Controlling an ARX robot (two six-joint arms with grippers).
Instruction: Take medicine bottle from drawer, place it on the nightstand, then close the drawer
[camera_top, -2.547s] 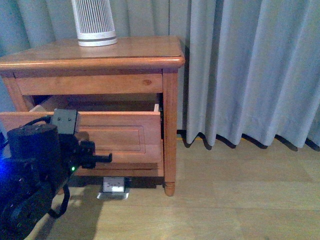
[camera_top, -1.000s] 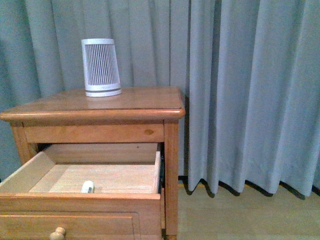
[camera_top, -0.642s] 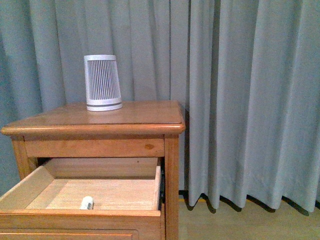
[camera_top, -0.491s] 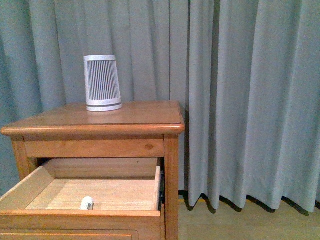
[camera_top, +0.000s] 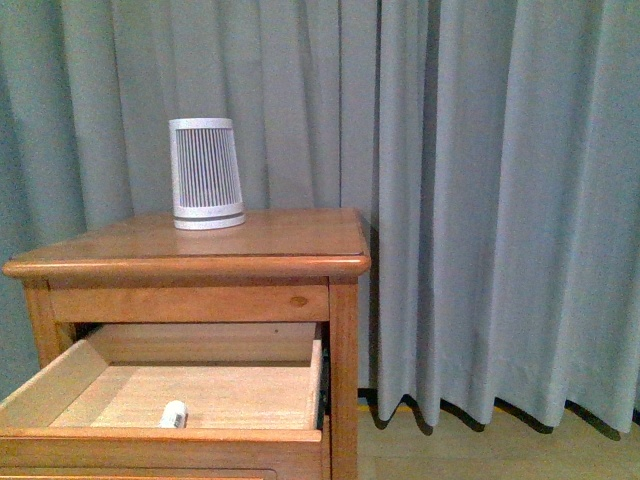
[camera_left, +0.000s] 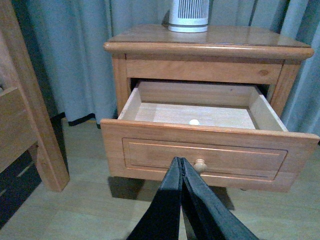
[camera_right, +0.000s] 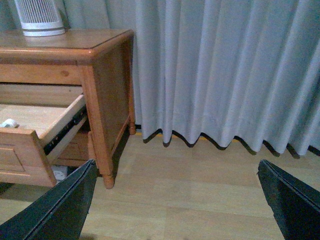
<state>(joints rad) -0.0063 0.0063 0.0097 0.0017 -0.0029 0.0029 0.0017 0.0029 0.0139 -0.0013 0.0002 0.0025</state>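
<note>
The nightstand (camera_top: 190, 262) stands at the left, with its upper drawer (camera_top: 150, 435) pulled out. The tiny white medicine bottle (camera_top: 173, 414) lies on the drawer's pale floor near the front; it also shows in the left wrist view (camera_left: 194, 122) and the right wrist view (camera_right: 8, 123). My left gripper (camera_left: 179, 161) is shut and empty, in front of the drawer front (camera_left: 205, 155) beside its round knob (camera_left: 200, 165). My right gripper (camera_right: 175, 172) is open and empty over bare floor to the right of the nightstand (camera_right: 95, 75). Neither arm shows in the front view.
A white-and-grey striped tapered device (camera_top: 206, 174) stands on the nightstand top. Grey curtains (camera_top: 480, 200) hang behind and to the right. A wooden bed post (camera_left: 35, 115) stands left of the nightstand. Wood floor (camera_right: 200, 190) lies to the right.
The front view has risen: the nightstand sits lower in frame and the drawer's inside with the bottle shows. The left arm, seen at the drawer front 2.5 s ago, has left that view.
</note>
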